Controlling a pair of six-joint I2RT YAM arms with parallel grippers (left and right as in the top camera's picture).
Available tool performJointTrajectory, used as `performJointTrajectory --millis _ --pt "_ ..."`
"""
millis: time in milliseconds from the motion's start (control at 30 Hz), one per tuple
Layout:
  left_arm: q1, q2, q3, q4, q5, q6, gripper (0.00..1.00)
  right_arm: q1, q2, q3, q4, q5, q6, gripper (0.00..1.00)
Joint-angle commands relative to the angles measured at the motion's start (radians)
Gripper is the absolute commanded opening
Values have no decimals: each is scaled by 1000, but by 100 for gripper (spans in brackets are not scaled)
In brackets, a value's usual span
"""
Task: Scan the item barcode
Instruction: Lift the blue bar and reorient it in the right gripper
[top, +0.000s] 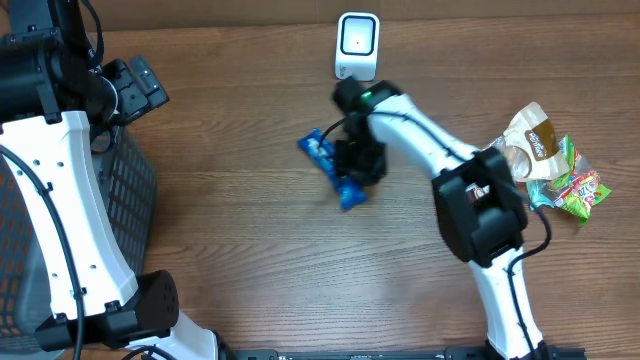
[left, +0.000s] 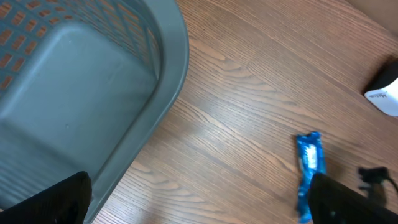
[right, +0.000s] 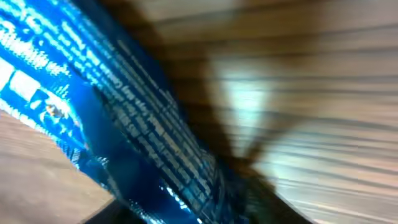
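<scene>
**Right claw releasing the blue packet just below the scanner**

At the left edge of the overhead view the grey basket (top: 140, 190) is sitting on the wooden table (top: 250, 270). The white left arm (top: 60, 200) is rising in front of it. The left gripper (left: 199, 186) is hanging above the basket's edge. In the left wrist view its dark fingers (left: 56, 199) are showing in the two bottom corners, spread wide with nothing between them, so this claw is released. The basket's wall is filling the left half of that view, and bare wood is lying to its right.

In the middle of the overhead frame the packet (top: 320, 149) is slanting from upper left to lower right. Its two blue ends are sticking out on either side of the right gripper (top: 360, 160), which is sitting right on its middle. The jaws are opening and letting go of the packet. The right wrist view is blurring badly: the blue wrapper is filling its left and bottom, the print is too smeared to read, and a dark shadow is falling on the wood behind. Whether the packet is touching the table I cannot tell.

The white scanner (top: 357, 42) is standing at top centre, just above the right gripper and apart from the packet. The right arm (top: 480, 210) is running down toward the lower right. At the right edge a heap of snack bags (top: 560, 170) is lying well apart from the packet.
</scene>
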Motion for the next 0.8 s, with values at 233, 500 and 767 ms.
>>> performJointTrajectory --millis 233,500,767 --pt "-8 8 -1 -2 1 5 100 -62 -14 296 -133 -109 -372 88" --pt "-8 8 -1 -2 1 5 100 -109 -6 266 54 -13 -666 97" --pt "-8 8 -1 -2 1 5 100 -183 -5 82 193 -144 -663 95"
